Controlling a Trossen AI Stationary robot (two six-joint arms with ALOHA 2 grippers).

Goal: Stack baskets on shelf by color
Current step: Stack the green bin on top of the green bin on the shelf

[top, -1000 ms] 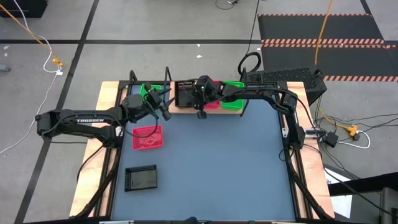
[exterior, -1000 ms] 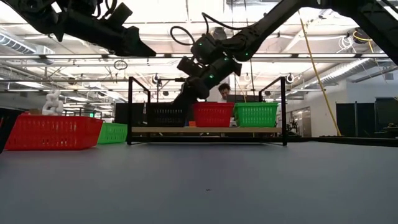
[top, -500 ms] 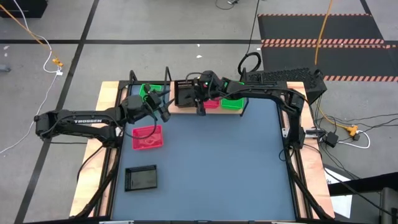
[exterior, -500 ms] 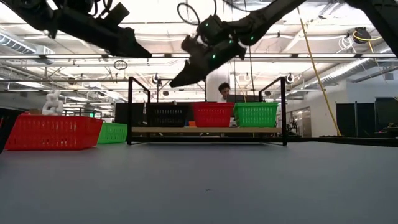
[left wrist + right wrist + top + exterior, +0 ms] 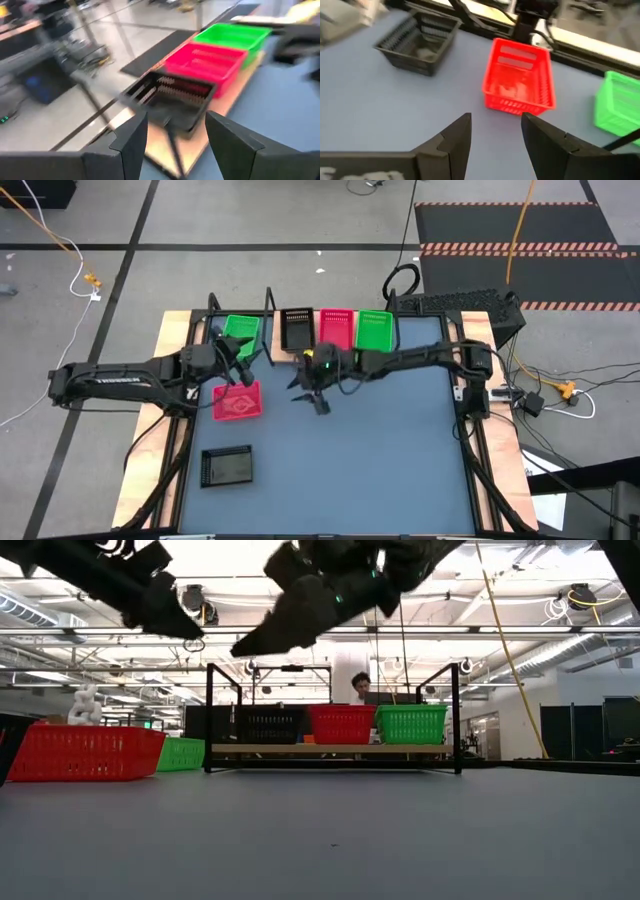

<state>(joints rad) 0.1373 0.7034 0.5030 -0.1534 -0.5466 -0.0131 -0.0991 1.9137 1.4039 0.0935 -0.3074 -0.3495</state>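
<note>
Three baskets stand side by side on the shelf (image 5: 335, 352) at the far edge: black (image 5: 296, 328), pink-red (image 5: 335, 328) and green (image 5: 374, 330). Another green basket (image 5: 241, 330) sits left of the shelf. On the blue-grey table rest a pink-red basket (image 5: 237, 402) and, nearer, a black basket (image 5: 227, 467). My left gripper (image 5: 238, 373) (image 5: 175, 120) hangs open above the far edge of the loose pink-red basket. My right gripper (image 5: 300, 383) (image 5: 495, 120) hangs open above the table, just in front of the shelf, holding nothing.
The shelf's black metal frame (image 5: 209, 718) rises at both ends. Bare tabletop (image 5: 380, 450) stretches over the middle and right. A person (image 5: 358, 688) sits in the room beyond the shelf. Cables lie on the floor around the table.
My right gripper has come up off the black basket on the shelf and drawn back toward the table's near edge; that basket stays on the shelf. My left gripper has shifted toward the near edge, over the loose pink-red basket.
</note>
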